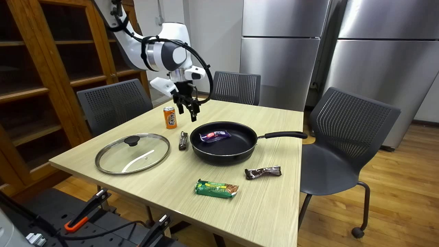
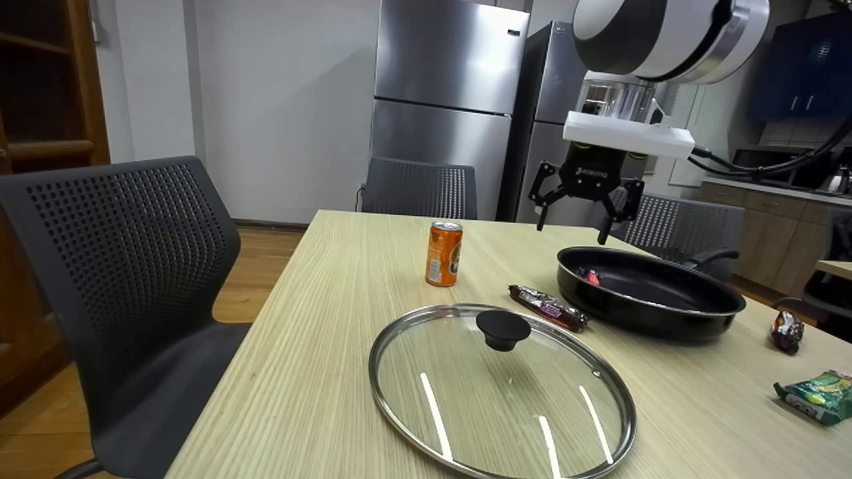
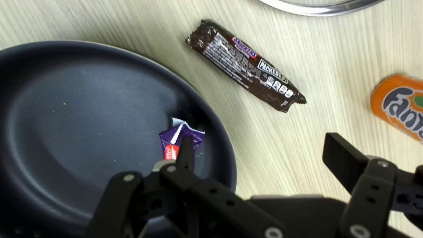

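Jaws spread wide, empty; below and beyond them, a Snickers bar is set diagonal to their span.

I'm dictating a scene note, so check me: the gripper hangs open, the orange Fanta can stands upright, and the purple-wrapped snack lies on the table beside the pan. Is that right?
Not quite: the purple-wrapped snack lies inside the pan, not beside it, as the wrist view shows. The gripper hangs open and the orange Fanta can stands upright.
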Robot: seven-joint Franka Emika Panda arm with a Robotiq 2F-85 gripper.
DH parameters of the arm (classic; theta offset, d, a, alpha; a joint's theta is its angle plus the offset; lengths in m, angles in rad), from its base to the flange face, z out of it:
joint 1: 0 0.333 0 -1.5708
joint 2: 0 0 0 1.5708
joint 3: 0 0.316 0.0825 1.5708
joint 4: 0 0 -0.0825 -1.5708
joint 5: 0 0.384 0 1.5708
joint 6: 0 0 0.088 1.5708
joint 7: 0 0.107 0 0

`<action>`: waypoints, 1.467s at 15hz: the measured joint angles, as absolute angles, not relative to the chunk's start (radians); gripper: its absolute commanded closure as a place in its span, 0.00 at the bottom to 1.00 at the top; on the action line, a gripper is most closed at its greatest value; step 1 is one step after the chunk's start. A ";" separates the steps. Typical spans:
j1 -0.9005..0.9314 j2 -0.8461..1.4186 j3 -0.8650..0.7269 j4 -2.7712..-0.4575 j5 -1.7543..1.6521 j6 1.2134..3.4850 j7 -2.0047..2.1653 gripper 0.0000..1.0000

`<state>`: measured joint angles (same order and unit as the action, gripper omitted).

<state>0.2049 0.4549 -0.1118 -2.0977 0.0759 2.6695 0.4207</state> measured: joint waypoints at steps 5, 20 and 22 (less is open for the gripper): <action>0.237 0.447 -0.102 -2.121 0.020 2.669 0.420 0.00; 0.247 0.475 -0.090 -2.121 -0.049 2.668 0.415 0.00; 0.246 0.483 -0.090 -2.117 -0.049 2.666 0.407 0.00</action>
<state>0.2463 0.4835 -0.0896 -2.1167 -0.0489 2.6661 0.4073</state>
